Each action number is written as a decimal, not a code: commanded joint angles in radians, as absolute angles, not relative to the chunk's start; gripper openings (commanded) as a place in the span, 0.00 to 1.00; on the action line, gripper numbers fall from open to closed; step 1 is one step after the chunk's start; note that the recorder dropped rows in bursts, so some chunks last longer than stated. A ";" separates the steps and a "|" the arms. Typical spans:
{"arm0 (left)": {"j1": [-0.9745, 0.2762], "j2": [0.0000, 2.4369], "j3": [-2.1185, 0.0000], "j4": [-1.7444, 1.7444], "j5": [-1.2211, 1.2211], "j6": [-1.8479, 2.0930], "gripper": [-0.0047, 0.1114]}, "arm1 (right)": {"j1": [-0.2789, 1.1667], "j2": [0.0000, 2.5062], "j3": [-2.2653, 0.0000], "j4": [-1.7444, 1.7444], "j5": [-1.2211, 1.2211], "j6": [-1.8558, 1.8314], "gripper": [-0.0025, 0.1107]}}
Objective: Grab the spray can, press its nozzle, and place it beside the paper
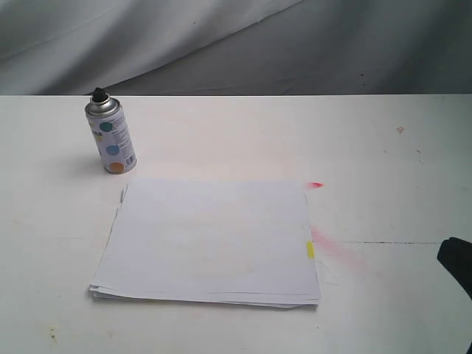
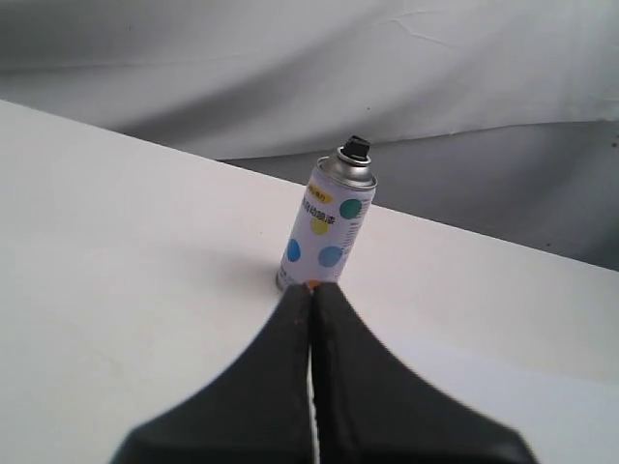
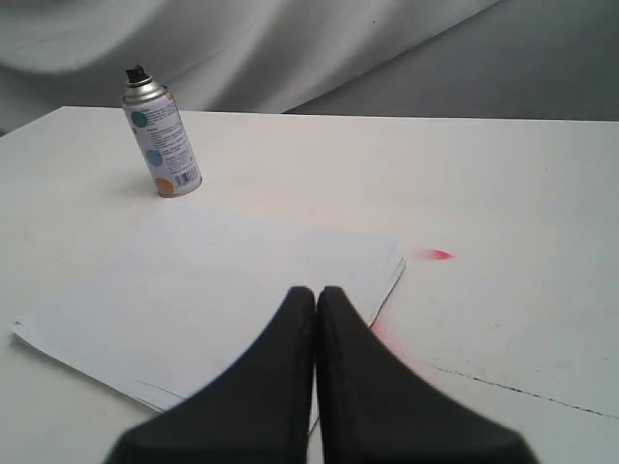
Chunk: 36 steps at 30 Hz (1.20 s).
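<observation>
Can [image 1: 110,138] is stood upright (axis vert.) just off paper [image 1: 206,240] far-left corner. Seen dead ahead of L gripper [image 2: 311,290], so L arm is judged nearer. L gripper and R gripper [image 3: 316,293] are closed, empty.

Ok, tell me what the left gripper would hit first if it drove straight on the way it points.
Most likely the spray can: in the left wrist view the shut left gripper aims at its base. The gap between them is unclear.
</observation>
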<state>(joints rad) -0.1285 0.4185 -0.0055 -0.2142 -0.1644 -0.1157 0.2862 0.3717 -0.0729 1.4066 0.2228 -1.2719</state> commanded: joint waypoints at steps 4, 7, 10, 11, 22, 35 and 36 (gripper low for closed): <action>-0.129 0.421 0.000 -0.061 -0.212 -0.193 0.04 | 0.279 0.368 -0.068 1.413 0.221 -1.279 0.02; -0.129 0.421 0.000 -0.034 -0.213 -0.208 0.04 | 0.279 0.368 -0.068 1.413 0.221 -1.279 0.02; -0.129 0.421 0.000 -0.035 -0.197 -0.208 0.04 | 0.279 0.368 -0.068 1.413 0.221 -1.279 0.02; -0.129 0.421 0.000 -0.035 -0.187 -0.208 0.04 | 0.279 0.368 -0.068 1.413 0.218 -1.279 0.02; -0.129 0.421 0.000 -0.050 -0.028 -0.205 0.04 | 0.279 0.368 -0.068 1.460 0.224 -1.279 0.02; -0.132 0.421 0.000 -0.050 -0.028 -0.205 0.04 | 0.279 0.368 -0.068 1.460 0.224 -1.279 0.02; -0.132 0.421 0.000 -0.050 -0.028 -0.205 0.04 | 0.279 0.368 -0.068 1.460 0.224 -1.279 0.02</action>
<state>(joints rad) -0.1285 0.4185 -0.0055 -0.0448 -0.0248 -0.2021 0.2862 0.3717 -0.0729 1.4566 0.2228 -1.2760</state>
